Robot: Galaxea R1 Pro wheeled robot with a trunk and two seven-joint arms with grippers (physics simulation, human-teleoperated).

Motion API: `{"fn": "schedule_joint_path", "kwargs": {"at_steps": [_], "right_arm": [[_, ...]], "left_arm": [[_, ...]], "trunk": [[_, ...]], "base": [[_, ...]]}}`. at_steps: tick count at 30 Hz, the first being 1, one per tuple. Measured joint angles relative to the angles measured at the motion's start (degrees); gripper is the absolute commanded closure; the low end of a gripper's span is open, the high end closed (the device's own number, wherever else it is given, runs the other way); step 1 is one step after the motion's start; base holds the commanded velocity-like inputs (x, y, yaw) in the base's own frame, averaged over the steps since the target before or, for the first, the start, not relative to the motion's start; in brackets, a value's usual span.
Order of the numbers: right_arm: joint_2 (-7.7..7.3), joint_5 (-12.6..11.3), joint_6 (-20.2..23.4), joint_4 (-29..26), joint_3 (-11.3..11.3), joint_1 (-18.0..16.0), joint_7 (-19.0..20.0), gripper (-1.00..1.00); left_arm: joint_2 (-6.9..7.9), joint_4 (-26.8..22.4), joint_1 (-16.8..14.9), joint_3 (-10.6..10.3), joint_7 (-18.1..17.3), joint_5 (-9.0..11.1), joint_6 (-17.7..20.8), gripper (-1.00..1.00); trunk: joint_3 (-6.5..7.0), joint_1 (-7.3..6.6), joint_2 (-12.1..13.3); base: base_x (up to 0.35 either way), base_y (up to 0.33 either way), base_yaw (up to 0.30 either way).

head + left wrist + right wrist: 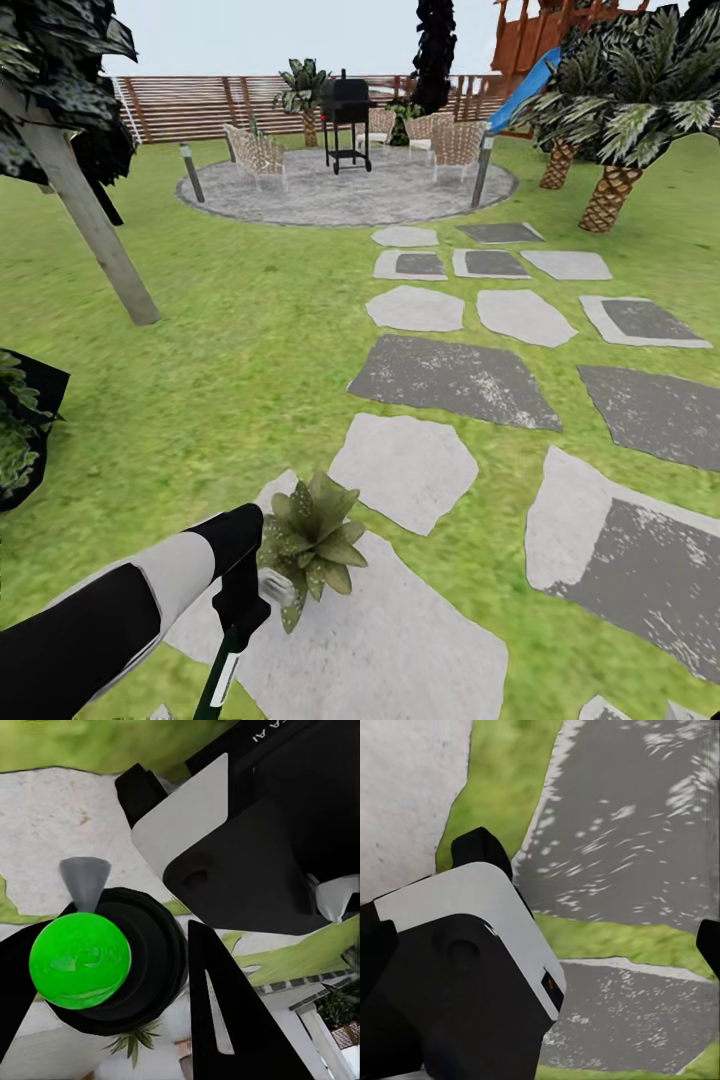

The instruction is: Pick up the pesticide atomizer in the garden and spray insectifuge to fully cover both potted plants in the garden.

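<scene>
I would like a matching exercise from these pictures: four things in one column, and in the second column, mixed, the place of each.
Things:
1. potted plant
2. grill
3. atomizer
4. blue slide

Places:
A. held in the left gripper
B. far right, by the red-brown wooden frame
C. on a pale stepping stone, just past the left gripper
D. on the round grey paving, among wicker chairs

Pairs: 1-C, 2-D, 3-A, 4-B
</scene>
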Motion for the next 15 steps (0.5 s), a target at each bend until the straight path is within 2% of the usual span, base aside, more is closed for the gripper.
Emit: {"fn": "schedule_joint_path", "kwargs": {"at_steps": [6, 12, 15], "right_arm": [[-0.01, 0.01, 0.0, 0.0, -0.04, 0.01, 0.05, -1.0], [0.0, 0.02, 0.0, 0.0, 0.01, 0.01, 0.05, -1.0], [0.0, 0.02, -0.01, 0.02, 0.02, 0.0, 0.03, -1.0]], "left_arm": [[-0.12, 0.01, -0.01, 0.11, 0.05, 0.08, 0.03, 1.0], [-0.15, 0.0, 0.0, 1.5, 0.08, 0.12, 0.09, 1.0], [-0.14, 0.01, 0.0, 1.63, 0.08, 0.11, 0.09, 1.0]], "trunk": [[-0.04, 0.0, 0.0], [-0.28, 0.0, 0.0], [-0.42, 0.0, 0.0]], "base": [[-0.03, -0.34, 0.037], [-0.003, -0.32, 0.19], [0.0, -0.184, 0.207]]}}
